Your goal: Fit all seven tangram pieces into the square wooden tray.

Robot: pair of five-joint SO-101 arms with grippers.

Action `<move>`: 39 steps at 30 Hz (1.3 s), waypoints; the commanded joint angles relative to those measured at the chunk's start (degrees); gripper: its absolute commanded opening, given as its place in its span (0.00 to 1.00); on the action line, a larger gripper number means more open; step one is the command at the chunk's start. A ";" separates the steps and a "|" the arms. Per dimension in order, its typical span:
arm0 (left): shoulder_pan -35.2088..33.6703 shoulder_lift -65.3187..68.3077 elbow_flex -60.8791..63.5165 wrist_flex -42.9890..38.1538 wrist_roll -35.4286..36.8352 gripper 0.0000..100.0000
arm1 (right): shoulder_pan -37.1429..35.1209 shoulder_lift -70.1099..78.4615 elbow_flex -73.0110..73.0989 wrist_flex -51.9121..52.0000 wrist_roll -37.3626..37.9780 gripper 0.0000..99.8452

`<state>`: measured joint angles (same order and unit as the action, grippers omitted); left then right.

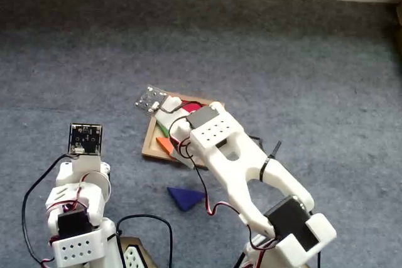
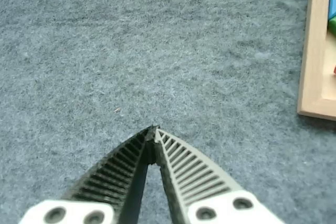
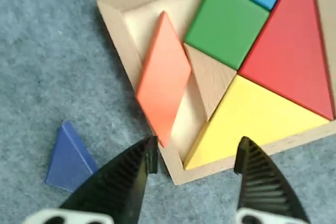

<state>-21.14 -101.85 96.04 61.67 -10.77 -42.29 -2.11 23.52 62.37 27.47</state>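
As the tray (image 3: 125,45) runs off-frame (left jaws closed), right jaws gape, seemingly empty

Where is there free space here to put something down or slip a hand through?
Widest: bare carpet beyond the far side of the wooden tray. Narrower: the strip between the tray and the left gripper. Crowded: over the tray, under the right gripper, and around the blue triangle.

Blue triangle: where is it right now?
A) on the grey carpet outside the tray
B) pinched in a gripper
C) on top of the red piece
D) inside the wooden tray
A: the blue triangle lies flat on the grey carpet, apart from the wooden tray; the right gripper is open and holds nothing.
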 commanded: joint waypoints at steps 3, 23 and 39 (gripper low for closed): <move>0.57 -1.54 1.10 -0.79 -0.62 0.01 | -4.44 -0.40 -0.31 -2.95 -0.53 0.24; 0.57 -1.54 1.10 -0.79 -0.62 0.01 | -6.81 7.34 -0.31 -7.78 -0.35 0.24; 0.57 -1.54 1.10 -0.79 -0.62 0.01 | -4.62 7.25 -0.31 -8.66 1.93 0.09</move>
<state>-21.14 -101.85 96.04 61.67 -10.77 -48.44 6.07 23.60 54.02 28.70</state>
